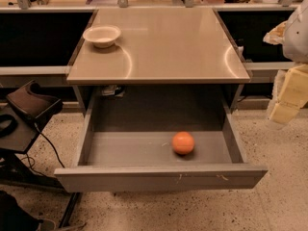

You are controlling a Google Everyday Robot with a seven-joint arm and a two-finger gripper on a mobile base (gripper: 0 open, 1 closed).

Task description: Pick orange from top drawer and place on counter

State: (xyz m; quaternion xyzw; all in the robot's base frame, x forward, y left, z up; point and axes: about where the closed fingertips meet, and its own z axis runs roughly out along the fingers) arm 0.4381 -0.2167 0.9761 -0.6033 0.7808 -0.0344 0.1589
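- The small, smooth, round orange fruit [183, 142] lay on the floor of the wide, shallow grey metal top drawer [159, 177], right of the middle and close to the front panel.
- Its skin looked even and slightly shiny, a bright orange with a paler spot on top. A soft shadow sat under it. Nothing touched it.
- The drawer stood fully open below the flat, glossy tan-beige counter [168, 47]. Its tall side walls and flat front panel were in plain view, and the front panel carried a few small pale marks.
- On the counter, near the back left corner, a shallow off-white bowl [101, 35] stood upright. It was clearly larger than the orange and well apart from it.
- The pale yellow gripper [288, 97] hung at the right edge of the view, beside the counter and above the speckled floor [284, 196], well apart from the orange. I could not tell whether the claw was released or clenched. It held nothing that could be seen.
- Dark side shelves [43, 35] stood to the left and right of the counter.
- At the left, a dark padded object [31, 102] with a black cable stood near the drawer's left wall.
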